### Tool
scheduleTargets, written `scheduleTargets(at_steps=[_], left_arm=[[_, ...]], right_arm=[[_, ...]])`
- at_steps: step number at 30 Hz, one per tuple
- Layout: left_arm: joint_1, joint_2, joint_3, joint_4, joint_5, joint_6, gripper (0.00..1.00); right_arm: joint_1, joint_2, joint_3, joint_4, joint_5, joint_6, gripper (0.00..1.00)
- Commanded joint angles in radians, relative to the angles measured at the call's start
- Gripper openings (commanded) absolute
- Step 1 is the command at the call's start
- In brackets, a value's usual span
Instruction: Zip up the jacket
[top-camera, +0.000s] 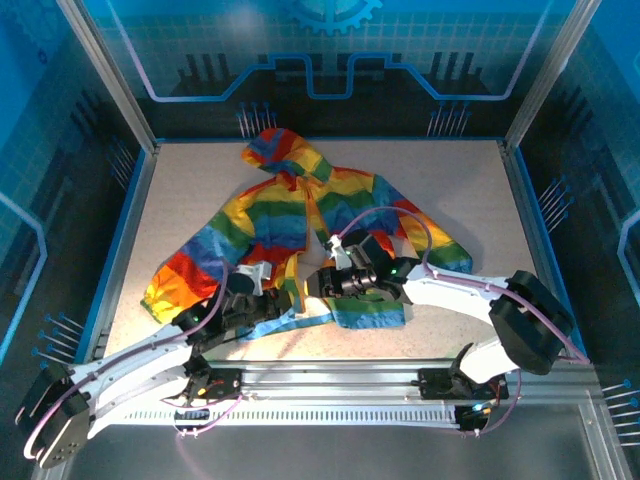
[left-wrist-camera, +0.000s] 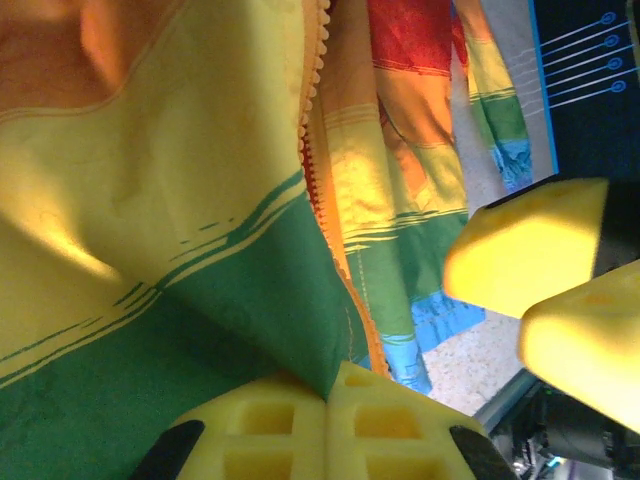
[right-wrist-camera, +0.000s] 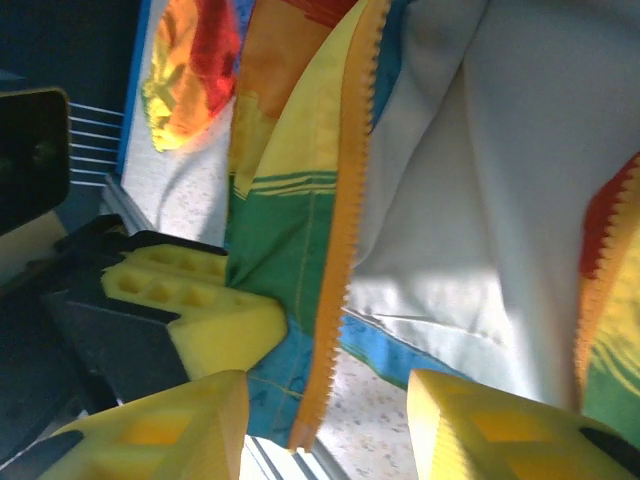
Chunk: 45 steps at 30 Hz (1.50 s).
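1. The jacket lies spread on the surface with its hood toward the far side. Its front is open at the hem, close to both arms.
2. The left end effector is pinched tight on the jacket. In the left wrist view its yellow pads meet on a fold of green and yellow fabric just beside the orange zipper edge. This hold probably anchors and tensions the hem so the two zipper halves can be lined up.
3. The right end effector stands moderately wide and holds nothing. The bottom end of the orange toothed strip hangs in the gap between its fingers without clearly touching either one. It looks placed to close on that strip.
4. The top external view shows the overall layout, with the left end effector and the right end effector near each other at the lower front. It does not resolve the zipper teeth or either hold.
5. The right wrist view shows the white lining and a second toothed edge at the right, well apart from the first. The zipper therefore looks unjoined here.
6. I cannot find a slider in any view.
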Motion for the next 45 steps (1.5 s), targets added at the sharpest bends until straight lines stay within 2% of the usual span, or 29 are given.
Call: scheduleTargets(at_steps=[1, 9, 12, 13, 15, 17, 18, 20, 21, 23, 24, 26, 29, 33, 39, 45], left_arm=[[0.024, 0.010, 0.070, 0.055, 0.125, 0.027, 0.00], [0.051, 0.009, 0.101, 0.080, 0.159, 0.004, 0.00], [0.052, 0.013, 0.117, 0.058, 0.165, 0.014, 0.00], [0.053, 0.012, 0.119, 0.050, 0.162, 0.016, 0.00], [0.053, 0.011, 0.125, 0.031, 0.152, 0.014, 0.00], [0.053, 0.011, 0.136, -0.010, 0.140, 0.013, 0.00], [0.054, 0.006, 0.146, -0.043, 0.129, 0.013, 0.07], [0.056, -0.005, 0.171, -0.117, 0.107, 0.021, 0.24], [0.058, -0.015, 0.191, -0.167, 0.089, 0.029, 0.37], [0.058, -0.040, 0.231, -0.274, 0.040, 0.037, 0.56], [0.060, -0.054, 0.251, -0.326, 0.014, 0.045, 0.63], [0.062, -0.079, 0.287, -0.408, -0.019, 0.063, 0.68], [0.062, -0.100, 0.332, -0.471, -0.016, 0.075, 0.65], [0.062, -0.078, 0.350, -0.434, 0.077, 0.037, 0.56], [0.053, 0.032, 0.330, -0.306, 0.212, -0.055, 0.52], [0.032, 0.056, 0.297, -0.181, 0.248, -0.086, 0.41]], right_arm=[[-0.015, 0.002, -0.025, 0.132, -0.063, 0.111, 0.47], [-0.019, 0.006, -0.037, 0.146, -0.096, 0.150, 0.46], [-0.019, 0.012, -0.056, 0.201, -0.115, 0.181, 0.45], [-0.019, 0.013, -0.060, 0.218, -0.123, 0.191, 0.41], [-0.019, 0.013, -0.065, 0.266, -0.138, 0.200, 0.19], [-0.019, 0.003, -0.073, 0.280, -0.136, 0.199, 0.04], [-0.020, -0.008, -0.080, 0.281, -0.124, 0.195, 0.00], [-0.023, -0.035, -0.090, 0.268, -0.097, 0.180, 0.00], [-0.024, -0.053, -0.090, 0.247, -0.075, 0.166, 0.00], [-0.025, -0.094, -0.085, 0.181, -0.031, 0.133, 0.00], [-0.025, -0.117, -0.079, 0.146, -0.008, 0.114, 0.00], [-0.028, -0.154, -0.058, 0.085, 0.028, 0.077, 0.00], [-0.030, -0.193, -0.025, 0.012, 0.064, 0.022, 0.00], [-0.036, -0.203, -0.002, -0.019, 0.072, 0.003, 0.00], [-0.039, -0.163, -0.017, 0.064, 0.033, 0.069, 0.00], [-0.039, -0.118, -0.038, 0.158, -0.005, 0.136, 0.00]])
